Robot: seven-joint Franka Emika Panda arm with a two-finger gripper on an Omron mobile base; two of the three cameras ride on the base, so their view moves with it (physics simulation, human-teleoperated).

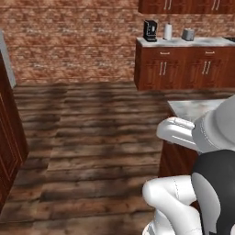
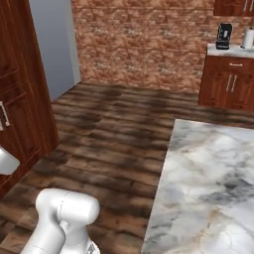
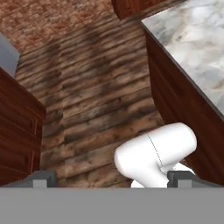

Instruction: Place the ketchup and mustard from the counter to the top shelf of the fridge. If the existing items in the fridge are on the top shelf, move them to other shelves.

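My tool (image 3: 113, 178) hangs with its two tips far apart at the bottom of the hand view, one at the left edge and one at the right, and nothing lies between them. It looks down at the wooden floor (image 3: 96, 87).

In the hand view a marble-topped table (image 3: 197, 48) runs along the right side, its dark wooden side falling to the floor. At the left stands a dark wooden cabinet (image 3: 17, 131), with a strip of grey panel (image 3: 6, 54) above it.

The right base view shows the same marble table (image 2: 213, 183) at the lower right, bare where I can see it. At the left rises a tall dark wooden cabinet (image 2: 20, 94), and beside it a pale grey panel (image 2: 54, 44) that I take for the fridge side, though I cannot tell for sure. A brick wall (image 2: 144, 39) closes the room behind.

Far off in the left base view a second table (image 1: 183, 42) on dark wooden cupboards carries a black coffee machine (image 1: 150, 30), a white roll (image 1: 168, 31) and a grey toaster (image 1: 187, 34), standing in a row and apart from one another.

I cannot make out the ketchup or the mustard on any surface I see.
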